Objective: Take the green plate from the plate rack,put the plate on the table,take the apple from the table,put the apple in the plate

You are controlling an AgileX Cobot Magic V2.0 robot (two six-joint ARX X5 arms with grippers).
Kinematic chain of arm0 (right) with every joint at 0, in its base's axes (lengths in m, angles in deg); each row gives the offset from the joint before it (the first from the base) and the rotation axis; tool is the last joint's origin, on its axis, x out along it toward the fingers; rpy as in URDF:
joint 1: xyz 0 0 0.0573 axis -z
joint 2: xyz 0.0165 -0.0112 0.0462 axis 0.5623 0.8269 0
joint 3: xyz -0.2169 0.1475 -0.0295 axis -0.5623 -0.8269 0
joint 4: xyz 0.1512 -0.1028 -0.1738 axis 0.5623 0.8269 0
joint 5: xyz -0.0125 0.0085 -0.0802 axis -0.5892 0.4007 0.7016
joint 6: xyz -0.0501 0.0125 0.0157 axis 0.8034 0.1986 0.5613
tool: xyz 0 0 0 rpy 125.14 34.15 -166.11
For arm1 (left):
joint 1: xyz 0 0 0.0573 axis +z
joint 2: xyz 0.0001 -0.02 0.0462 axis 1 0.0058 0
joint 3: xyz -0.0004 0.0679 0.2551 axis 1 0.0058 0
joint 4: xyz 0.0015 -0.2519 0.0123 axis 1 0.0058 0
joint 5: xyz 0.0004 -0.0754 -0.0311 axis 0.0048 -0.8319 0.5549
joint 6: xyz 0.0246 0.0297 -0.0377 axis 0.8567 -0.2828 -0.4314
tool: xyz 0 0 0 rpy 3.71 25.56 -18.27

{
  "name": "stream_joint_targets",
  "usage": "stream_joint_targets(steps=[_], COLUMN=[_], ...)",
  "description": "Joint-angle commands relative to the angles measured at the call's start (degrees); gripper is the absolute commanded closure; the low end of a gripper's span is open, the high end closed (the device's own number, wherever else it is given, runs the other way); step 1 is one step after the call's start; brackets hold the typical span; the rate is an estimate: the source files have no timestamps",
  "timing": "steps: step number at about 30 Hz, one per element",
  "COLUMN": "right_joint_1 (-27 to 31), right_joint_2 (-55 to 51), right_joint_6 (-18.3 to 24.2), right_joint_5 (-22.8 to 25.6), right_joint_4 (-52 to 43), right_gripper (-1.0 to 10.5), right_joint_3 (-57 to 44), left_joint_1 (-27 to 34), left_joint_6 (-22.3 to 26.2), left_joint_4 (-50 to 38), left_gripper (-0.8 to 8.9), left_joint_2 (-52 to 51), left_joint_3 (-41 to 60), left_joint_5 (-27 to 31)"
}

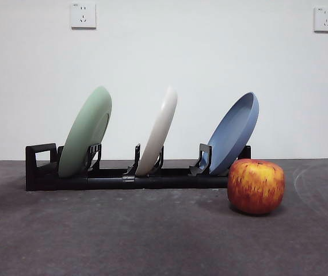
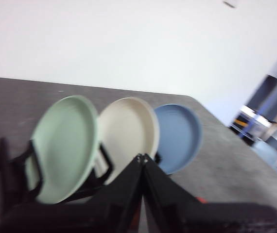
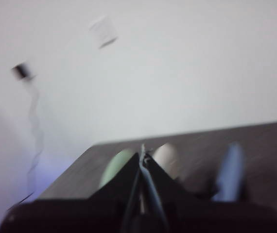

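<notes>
The green plate [image 1: 86, 132] leans in the leftmost slot of the black plate rack [image 1: 124, 175], next to its loop handle. The red and yellow apple [image 1: 256, 186] sits on the table [image 1: 152, 236] in front of the rack's right end. In the left wrist view the green plate [image 2: 63, 145] stands in the rack [image 2: 17, 174] a little beyond my left gripper [image 2: 142, 159], which is shut and empty. My right gripper [image 3: 142, 158] is shut and empty, farther off; its blurred view shows the green plate [image 3: 115, 167]. Neither gripper shows in the front view.
A cream-white plate [image 1: 159, 129] leans in the rack's middle slot and a blue plate [image 1: 235, 132] in the right slot, just behind the apple. A white wall with two sockets stands behind the table.
</notes>
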Motion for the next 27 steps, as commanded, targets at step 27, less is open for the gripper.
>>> stream_joint_targets(steps=[27], right_joint_1=[-26.9], right_joint_2=[44.7], right_joint_6=[11.6], right_joint_5=[15.6], right_joint_4=[31.4], right_gripper=[6.8], right_joint_3=[40.0], left_joint_1=[-13.8], left_joint_6=[11.8], left_joint_4=[24.3], left_gripper=[7.3], left_joint_2=[39.2], left_joint_3=[-35.7], left_joint_5=[6.4])
